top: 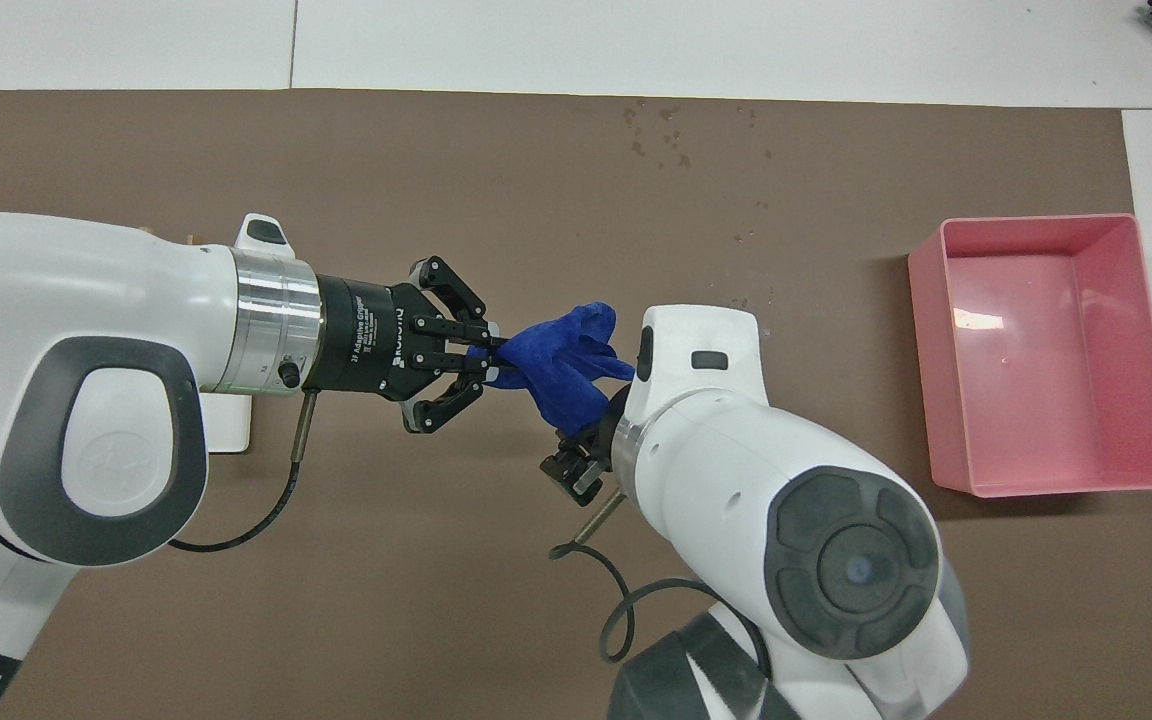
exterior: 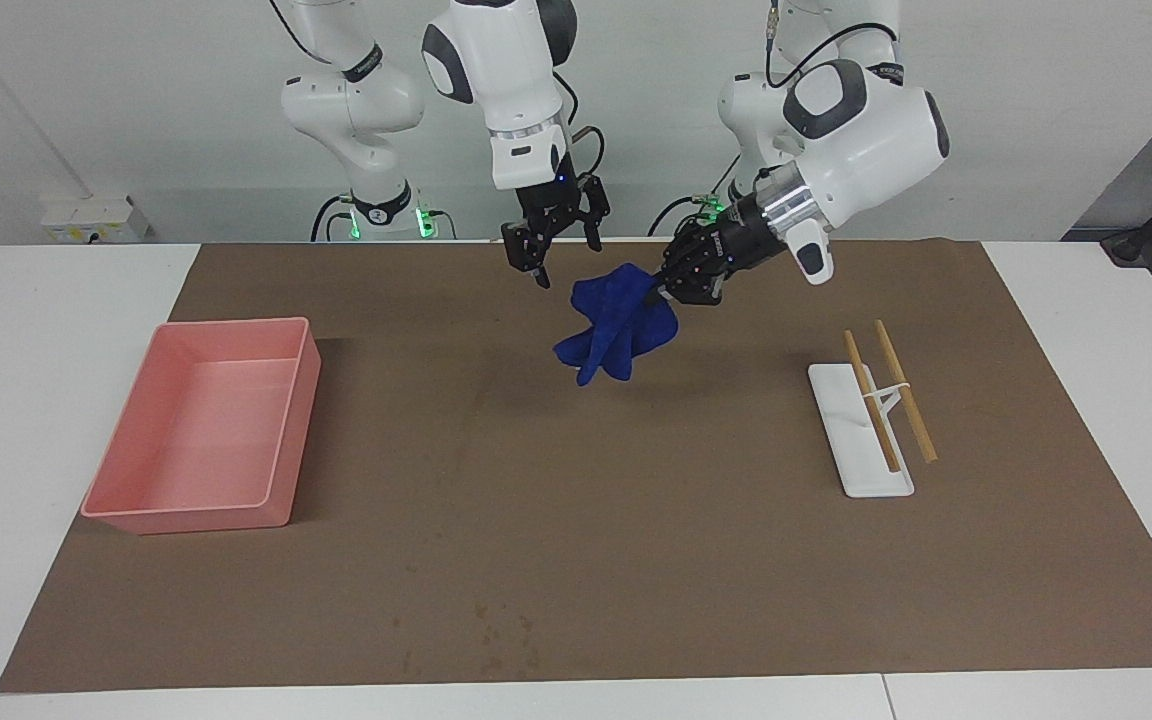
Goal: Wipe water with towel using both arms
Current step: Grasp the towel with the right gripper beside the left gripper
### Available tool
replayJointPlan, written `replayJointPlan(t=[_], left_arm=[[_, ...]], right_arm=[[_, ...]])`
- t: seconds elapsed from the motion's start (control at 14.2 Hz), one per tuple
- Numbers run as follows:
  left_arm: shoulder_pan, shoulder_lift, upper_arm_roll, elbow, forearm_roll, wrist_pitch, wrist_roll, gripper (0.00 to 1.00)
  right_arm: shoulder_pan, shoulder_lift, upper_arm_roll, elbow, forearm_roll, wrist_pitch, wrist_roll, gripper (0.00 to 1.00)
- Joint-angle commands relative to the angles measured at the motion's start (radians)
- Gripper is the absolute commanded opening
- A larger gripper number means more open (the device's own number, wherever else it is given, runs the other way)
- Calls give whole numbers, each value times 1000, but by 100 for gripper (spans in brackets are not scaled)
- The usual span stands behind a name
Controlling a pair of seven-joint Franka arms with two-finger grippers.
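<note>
Brown matting (exterior: 576, 520) covers the table. Left gripper (exterior: 658, 288) is clamped on the towel (exterior: 616, 320), dangling above the mat's middle. Right gripper (exterior: 548, 262), fingers spread, hangs just beside it, seemingly not touching.

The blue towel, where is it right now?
The towel hangs in the air over the middle of the brown mat, pinched by the left gripper, with the open right gripper close beside it.

Towel held aloft between two hands

Left hand (top: 492, 355) pinches the blue towel (top: 561, 362); right hand (top: 573, 462) hangs just beside it.
</note>
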Motion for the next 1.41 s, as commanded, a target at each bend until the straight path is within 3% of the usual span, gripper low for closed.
replayJointPlan(t=[0.0,0.49,0.78,1.06,1.34], left_arm=[[-27,-23,13,-14,-19,14,-27,0],[-63,-25,11,-18,-19,65,-36,0],[-99,-23,11,-18,-10,54,-16,0],[-107,-29,13,-17,19,-30,190,0],[-111,-29,9,-17,24,-24,244,0]], right_arm=[[-10,15,-6,-13,-22,61,-117,100],[-17,103,-9,17,-60,164,-131,100],[-20,112,-11,31,-60,165,-131,100],[-25,119,-10,31,-106,164,-136,100],[6,120,-9,28,-165,159,-116,100]])
